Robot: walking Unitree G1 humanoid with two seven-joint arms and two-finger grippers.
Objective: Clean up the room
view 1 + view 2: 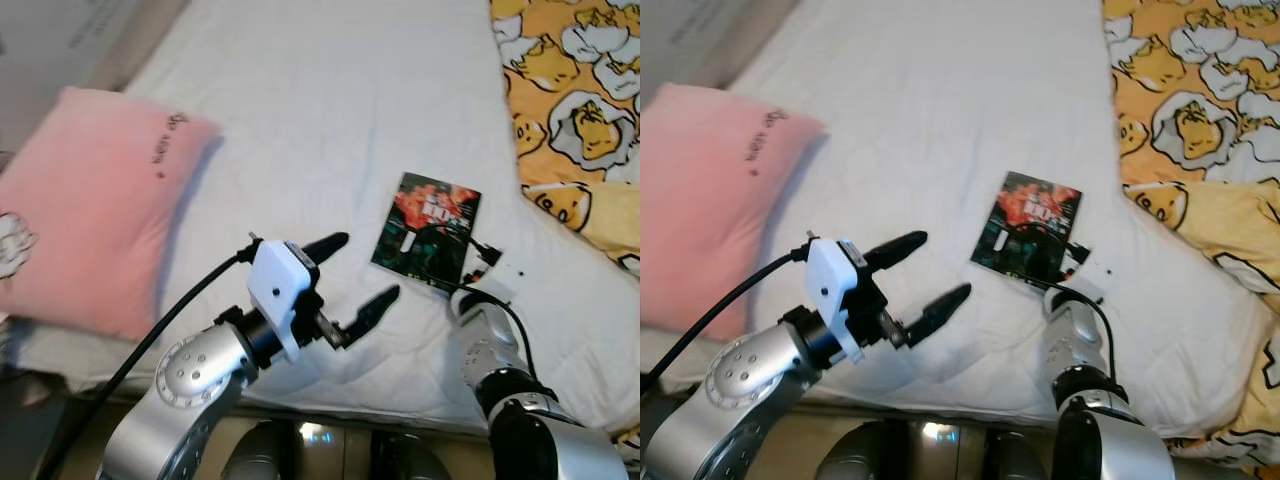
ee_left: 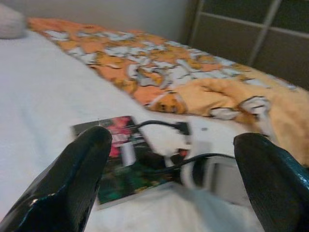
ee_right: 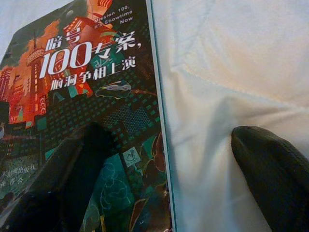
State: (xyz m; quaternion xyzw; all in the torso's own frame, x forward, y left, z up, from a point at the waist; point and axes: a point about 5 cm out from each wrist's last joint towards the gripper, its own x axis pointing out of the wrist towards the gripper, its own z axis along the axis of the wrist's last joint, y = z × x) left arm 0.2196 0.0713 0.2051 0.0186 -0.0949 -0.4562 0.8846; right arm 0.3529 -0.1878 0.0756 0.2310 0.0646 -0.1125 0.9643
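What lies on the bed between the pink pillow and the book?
Only bare white sheet lies on the bed between the pink pillow and the book, as the left eye view shows. The open left gripper hovers over the near part of that stretch.

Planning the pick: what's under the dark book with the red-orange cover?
The dark book with the red-orange cover lies flat on the white bedsheet. The right gripper straddles its edge, one finger on the cover. Anything beneath the book is hidden.
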